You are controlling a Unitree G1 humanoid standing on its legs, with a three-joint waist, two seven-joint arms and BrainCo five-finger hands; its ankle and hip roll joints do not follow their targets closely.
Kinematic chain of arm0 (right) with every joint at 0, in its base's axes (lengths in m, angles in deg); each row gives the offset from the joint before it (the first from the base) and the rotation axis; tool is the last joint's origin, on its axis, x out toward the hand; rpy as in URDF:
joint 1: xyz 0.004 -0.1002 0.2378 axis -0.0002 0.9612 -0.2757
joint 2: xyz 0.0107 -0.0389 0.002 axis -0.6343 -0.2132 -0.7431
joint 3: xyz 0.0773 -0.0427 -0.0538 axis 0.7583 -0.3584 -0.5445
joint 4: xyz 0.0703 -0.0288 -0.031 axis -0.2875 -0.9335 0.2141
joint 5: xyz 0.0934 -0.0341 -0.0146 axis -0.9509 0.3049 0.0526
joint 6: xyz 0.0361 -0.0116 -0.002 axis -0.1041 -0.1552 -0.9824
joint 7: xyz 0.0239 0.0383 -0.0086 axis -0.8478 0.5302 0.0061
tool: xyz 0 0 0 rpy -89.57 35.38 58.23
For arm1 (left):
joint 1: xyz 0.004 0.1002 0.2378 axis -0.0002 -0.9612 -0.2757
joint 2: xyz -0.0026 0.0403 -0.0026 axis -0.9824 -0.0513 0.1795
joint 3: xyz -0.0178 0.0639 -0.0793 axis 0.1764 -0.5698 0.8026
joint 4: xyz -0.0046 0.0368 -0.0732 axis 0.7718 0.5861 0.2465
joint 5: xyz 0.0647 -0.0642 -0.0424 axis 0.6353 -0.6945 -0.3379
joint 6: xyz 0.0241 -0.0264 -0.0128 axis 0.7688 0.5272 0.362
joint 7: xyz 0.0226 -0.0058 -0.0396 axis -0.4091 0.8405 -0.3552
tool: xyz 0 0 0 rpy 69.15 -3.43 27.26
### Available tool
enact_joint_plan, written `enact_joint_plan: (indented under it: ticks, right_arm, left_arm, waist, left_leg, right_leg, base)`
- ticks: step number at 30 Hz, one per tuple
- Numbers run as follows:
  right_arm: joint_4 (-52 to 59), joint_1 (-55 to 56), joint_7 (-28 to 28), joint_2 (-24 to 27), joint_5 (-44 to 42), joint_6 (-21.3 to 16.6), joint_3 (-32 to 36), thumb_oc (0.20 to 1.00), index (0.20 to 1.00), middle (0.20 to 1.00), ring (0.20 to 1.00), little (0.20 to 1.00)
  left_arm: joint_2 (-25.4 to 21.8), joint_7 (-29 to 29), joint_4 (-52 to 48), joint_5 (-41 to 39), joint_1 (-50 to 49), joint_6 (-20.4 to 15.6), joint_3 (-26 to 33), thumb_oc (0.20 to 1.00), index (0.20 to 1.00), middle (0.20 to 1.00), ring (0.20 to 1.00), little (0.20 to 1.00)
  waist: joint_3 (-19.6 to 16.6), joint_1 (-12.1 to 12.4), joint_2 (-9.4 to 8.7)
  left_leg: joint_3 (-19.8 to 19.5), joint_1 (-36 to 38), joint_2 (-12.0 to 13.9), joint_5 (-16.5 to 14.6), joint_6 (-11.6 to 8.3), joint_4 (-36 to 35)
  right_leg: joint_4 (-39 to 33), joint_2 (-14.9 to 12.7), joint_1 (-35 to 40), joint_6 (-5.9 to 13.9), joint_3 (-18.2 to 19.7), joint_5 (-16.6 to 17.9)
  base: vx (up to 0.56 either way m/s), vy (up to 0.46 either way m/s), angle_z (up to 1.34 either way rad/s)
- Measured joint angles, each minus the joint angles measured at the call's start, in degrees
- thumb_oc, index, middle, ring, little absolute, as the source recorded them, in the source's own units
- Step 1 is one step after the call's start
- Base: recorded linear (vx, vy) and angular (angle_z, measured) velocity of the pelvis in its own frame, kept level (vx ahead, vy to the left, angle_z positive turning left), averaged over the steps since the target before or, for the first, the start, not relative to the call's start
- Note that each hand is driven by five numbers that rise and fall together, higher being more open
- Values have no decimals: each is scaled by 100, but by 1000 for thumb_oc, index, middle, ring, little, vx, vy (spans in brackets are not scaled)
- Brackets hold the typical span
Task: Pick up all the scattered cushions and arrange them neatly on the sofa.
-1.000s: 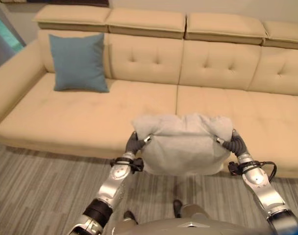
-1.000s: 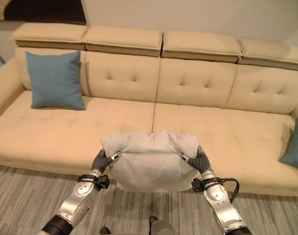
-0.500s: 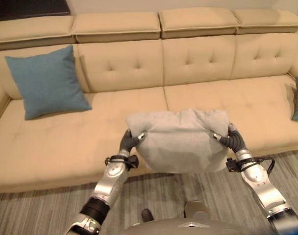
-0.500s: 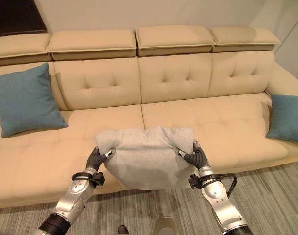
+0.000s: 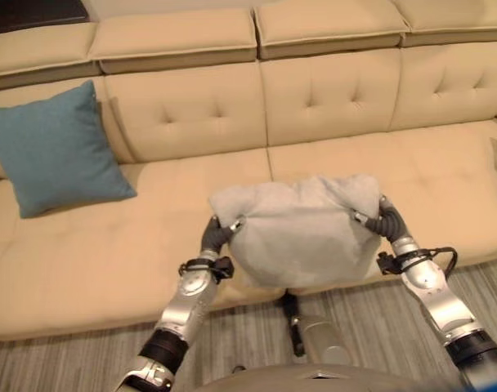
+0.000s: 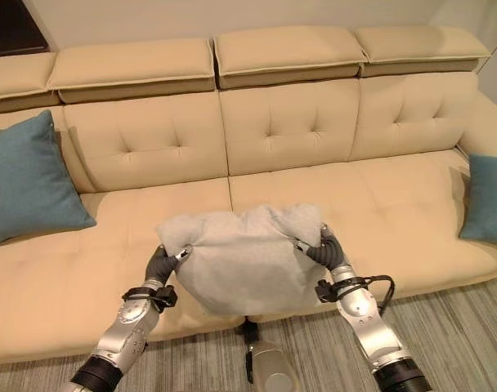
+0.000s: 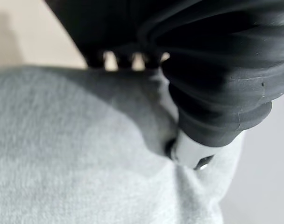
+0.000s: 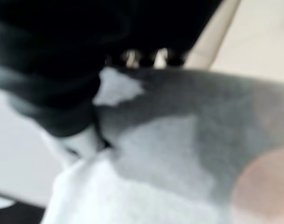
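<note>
I hold a light grey cushion (image 5: 302, 229) up in front of me with both hands, over the front edge of the beige sofa (image 5: 191, 131). My left hand (image 5: 217, 235) pinches its left upper corner, and my right hand (image 5: 382, 222) pinches its right upper corner. In the left wrist view the thumb (image 7: 191, 151) presses into the grey cloth (image 7: 76, 154); the right wrist view shows the same grip on the cushion (image 8: 170, 154). A teal cushion (image 5: 56, 151) leans against the backrest at the sofa's left end. Another teal cushion (image 6: 487, 198) stands at the right end.
The sofa seat (image 6: 379, 196) between the two teal cushions is bare. Grey striped carpet (image 6: 445, 327) runs along the sofa's front.
The camera has swung right and closer to the sofa, so the left teal cushion slid towards the picture's left edge. The grey cushion stays held in both hands.
</note>
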Motion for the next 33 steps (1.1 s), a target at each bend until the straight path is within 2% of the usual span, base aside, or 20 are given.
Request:
enact_joint_plan:
  ticks: [1,2,4,6,8,10,12,13,14,15,16,17,18,21,22,24,27,30,32,33]
  right_arm:
    - [1,96,4,5,1,0,91,200,200,200,200,200]
    - [23,96,1,20,0,0,114,200,200,200,200,200]
    - [45,77,-6,9,-3,-2,142,200,200,200,200,200]
    - [95,99,-12,25,-5,-5,178,200,200,200,200,200]
    - [121,128,-11,22,-4,-5,212,200,200,200,200,200]
    - [144,128,-19,-8,-4,-4,224,200,200,200,200,200]
    - [151,140,-12,4,-2,-5,228,200,200,200,200,200]
    - [182,225,-27,12,-3,-5,279,200,200,200,200,200]
    - [185,223,-69,62,-5,-4,298,200,200,200,200,200]
    - [265,195,-81,222,-5,-8,291,200,200,200,200,200]
    - [448,262,-87,436,-4,-12,318,200,200,200,200,200]
    - [449,231,-97,471,-3,-21,396,200,200,200,200,200]
    - [434,220,-155,294,-2,22,455,200,200,200,200,200]
    - [435,-45,-119,292,6,22,255,200,200,200,200,200]
    - [437,-61,-120,274,6,22,211,200,200,200,200,200]
    - [408,-45,-125,41,5,22,203,200,200,200,200,200]
    - [352,-51,-120,-124,6,17,198,200,200,200,200,200]
    - [352,-73,-60,-109,6,13,127,200,200,200,200,200]
    - [354,-74,-31,-106,6,14,123,200,200,200,200,200]
    - [353,-75,-21,-76,5,14,128,200,200,200,200,200]
  left_arm:
    - [19,29,149,-6,87,1,-103,200,200,200,200,200]
    - [57,29,191,-25,144,6,-133,200,200,200,200,200]
    - [76,38,190,-78,150,9,-121,200,200,200,200,200]
    - [55,39,170,-124,185,8,-121,200,200,200,200,200]
    - [30,40,128,-124,198,9,-128,200,200,200,200,200]
    - [-30,39,103,-127,257,0,-129,200,200,200,200,200]
    - [-71,40,103,-135,248,-1,-143,200,200,200,200,200]
    - [-68,41,103,-136,257,-1,-243,200,200,200,200,200]
    - [40,38,102,-140,263,2,-254,200,200,200,200,200]
    - [149,39,92,-143,259,-6,-209,200,200,200,200,200]
    - [210,45,60,-151,266,-20,-201,200,200,200,200,200]
    - [262,54,150,-166,360,-31,-194,200,200,200,200,200]
    - [189,55,136,-165,393,5,-271,200,200,200,200,200]
    - [-75,57,17,-165,392,-11,-128,200,200,200,200,200]
    - [-72,54,-11,-166,385,-10,-90,200,200,200,200,200]
    - [-123,51,-14,-167,388,-11,20,200,200,200,200,200]
    - [-183,56,-15,-164,373,-10,32,200,200,200,200,200]
    - [-250,55,-16,-165,374,-18,94,200,200,200,200,200]
    - [-242,58,-16,-165,360,-17,104,200,200,200,200,200]
    - [-235,58,-19,-162,348,-17,104,200,200,200,200,200]
  waist:
    - [26,-56,-151]
    - [52,-115,-217]
    - [64,-20,-238]
    - [74,-24,-278]
    - [47,5,-317]
    - [67,54,-403]
    - [61,56,-435]
    - [60,24,-455]
    - [155,-42,-258]
    - [223,-31,19]
    - [155,-186,118]
    - [158,-252,175]
    - [156,-241,121]
    - [193,-53,3]
    - [194,-14,2]
    - [196,52,-168]
    - [175,129,-255]
    - [163,268,-254]
    - [150,340,-168]
    - [142,364,-97]
  left_leg:
    - [-108,-415,118,136,-316,1099]
    - [-87,-796,237,277,-492,2025]
    - [-104,-1440,584,350,-506,3269]
    - [-56,-1642,602,327,-468,2831]
    - [94,-1515,575,346,-407,1567]
    - [-55,-1348,502,434,-336,279]
    - [-119,-1239,409,511,-335,-33]
    - [-96,-1136,202,558,-274,-29]
    - [-259,-1055,212,660,-122,-97]
    - [-420,-1046,474,835,143,-154]
    - [-400,-1127,661,944,169,-95]
    - [-426,-1079,775,879,10,-198]
    - [-270,-1040,584,843,20,-339]
    - [113,-912,134,806,81,-503]
    - [230,-821,116,813,127,-572]
    - [371,-737,117,691,108,-663]
    - [308,-739,50,670,193,-656]
    - [168,-767,-66,554,338,-608]
    - [158,-765,-40,573,319,-615]
    - [149,-763,-38,629,263,-612]
  right_leg:
    - [-59,-120,266,-78,-140,-142]
    - [-173,-148,444,-162,-243,-206]
    - [-294,1,681,-306,-299,-273]
    - [-385,41,846,-279,-316,-295]
    - [-566,114,917,-196,-268,-243]
    - [-661,303,1015,-204,-127,-212]
    - [-645,367,1075,-178,-122,-226]
    - [-567,372,1121,73,-121,-344]
    - [-163,485,961,695,24,-416]
    - [508,686,625,578,219,-579]
    - [748,472,389,-64,379,-928]
    - [763,469,413,-426,384,-1108]
    - [608,407,414,-269,595,-937]
    - [133,390,430,-143,948,-539]
    - [129,447,428,-139,952,-525]
    - [218,429,415,-47,971,-559]
    - [299,236,369,266,893,-775]
    - [403,-260,299,604,577,-784]
    - [280,-278,358,554,418,-743]
    - [175,-264,466,417,369,-657]
  base:
    - [191,-318,71]
    - [199,-255,62]
    - [164,-71,-3]
    - [203,90,-11]
    - [137,135,-14]
    - [128,169,-42]
    - [97,175,-39]
    - [80,185,-32]
    - [77,192,-37]
    - [49,120,-7]
    - [43,172,15]
    - [11,170,20]
    - [8,218,-17]
    - [7,121,-79]
    - [22,46,-20]
    - [26,-13,-4]
    - [21,-67,13]
    - [60,-59,15]
    - [75,-52,16]
    - [98,-64,9]
